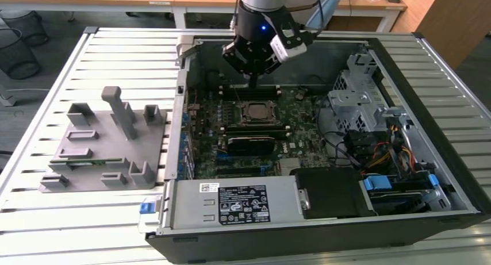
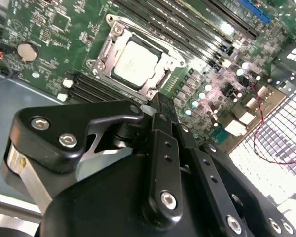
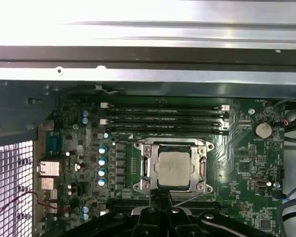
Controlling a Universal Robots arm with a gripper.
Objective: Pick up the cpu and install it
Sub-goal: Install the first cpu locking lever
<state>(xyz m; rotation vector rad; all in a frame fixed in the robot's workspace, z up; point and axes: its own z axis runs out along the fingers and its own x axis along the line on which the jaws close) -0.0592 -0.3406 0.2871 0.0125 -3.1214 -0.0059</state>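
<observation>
A black robot gripper (image 1: 254, 75) hangs inside an open desktop computer case (image 1: 429, 58) that lies on a slatted metal table (image 1: 123, 52). Its fingers (image 2: 164, 118) are pressed together with nothing between them. The cpu (image 3: 173, 168), a small square chip with a pale silver top, sits in the metal-rimmed socket frame (image 3: 147, 165) on the green motherboard (image 3: 241, 153), just beyond the fingertips and not touched by them; it also shows in the second wrist view (image 2: 134, 63). Black memory slots (image 3: 163, 118) run in rows on the far side of the socket from the fingers. In the exterior view, a grey plastic fixture (image 1: 103, 141) rests on the table well apart from the fingers, toward the exterior view's left, outside the case.
</observation>
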